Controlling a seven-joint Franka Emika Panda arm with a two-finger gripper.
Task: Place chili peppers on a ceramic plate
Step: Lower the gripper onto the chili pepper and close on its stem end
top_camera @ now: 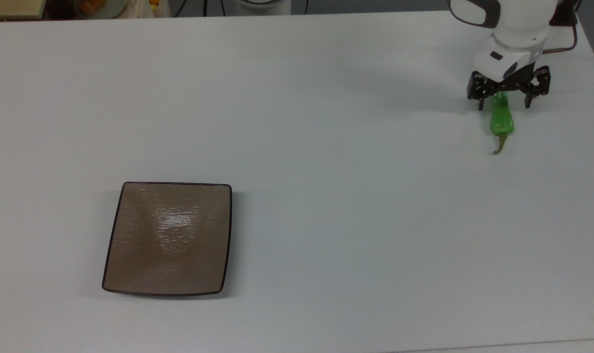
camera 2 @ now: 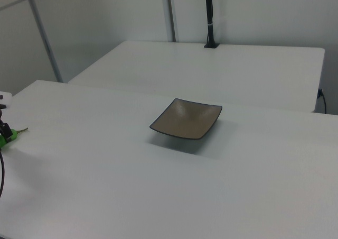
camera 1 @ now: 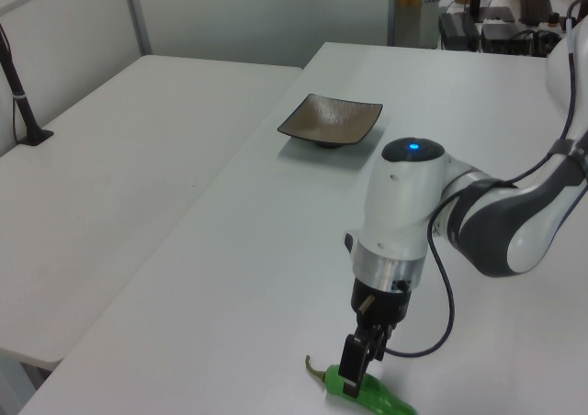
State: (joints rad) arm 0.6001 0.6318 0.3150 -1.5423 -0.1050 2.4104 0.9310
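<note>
while the white robot arm (camera 1: 432,204) reaches down over a far corner of the white bench (top_camera: 326,147), its black claw (top_camera: 504,101) sits low over one end of the green chili pepper (top_camera: 501,121). seen in the top view, the claw's two fingers (top_camera: 481,103) are spread wide, one on each side of the pepper's body, with the pepper lying between them. neither finger is clearly pressing on it, so the claw is open around the pepper and has hold of nothing.

the pepper lies flat on the bench, bright green and glossy. its fatter end and thin curved olive stem (top_camera: 499,146) point away from the claw, toward the top view's bottom edge. in the left view the claw (camera 1: 354,378) comes straight down onto the pepper (camera 1: 375,395), with the stem (camera 1: 315,370) sticking out to the left view's left of the claw. in the right view a bit of the green pepper (camera 2: 7,137) shows at the right view's left edge.

the ceramic plate (top_camera: 130,274) is well apart from the claw, far off toward the top view's lower left. it is square, shallow and brown with a thin dark rim, and it sits flat on the bench with nothing on it. in the left view the plate (camera 1: 303,130) is beyond the arm, further up the bench.
</note>
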